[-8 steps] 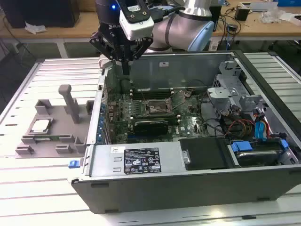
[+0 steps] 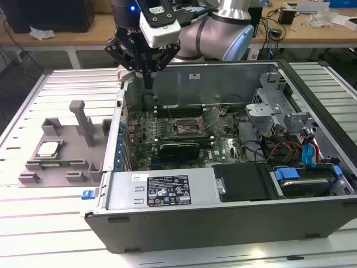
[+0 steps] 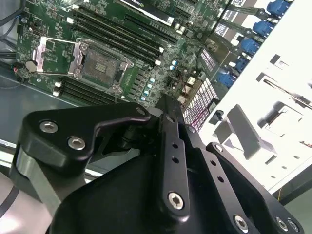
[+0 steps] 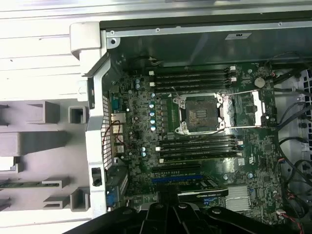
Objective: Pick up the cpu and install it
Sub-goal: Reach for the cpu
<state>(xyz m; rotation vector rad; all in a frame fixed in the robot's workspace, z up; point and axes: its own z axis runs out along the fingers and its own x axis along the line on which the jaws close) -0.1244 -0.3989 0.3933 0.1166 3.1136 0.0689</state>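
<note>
Grey plastic fixture tray [image 2: 33, 176] on slatted metal table [image 2: 56, 234], at the exterior view's left of the open computer case [image 2: 223, 212]. The cpu [image 2: 48, 148] lies flat in a tray recess, silvery top up, well apart from the gripper [image 2: 148, 84]. Gripper hangs above the case's back corner on the tray side, fingers pressed together, nothing held. Both wrist views look down past the closed fingers [image 3: 168, 105] onto the green motherboard [image 4: 146, 146]. Socket [image 4: 201, 113] sits between memory slots, its metal frame [image 4: 248, 109] folded open beside it
</note>
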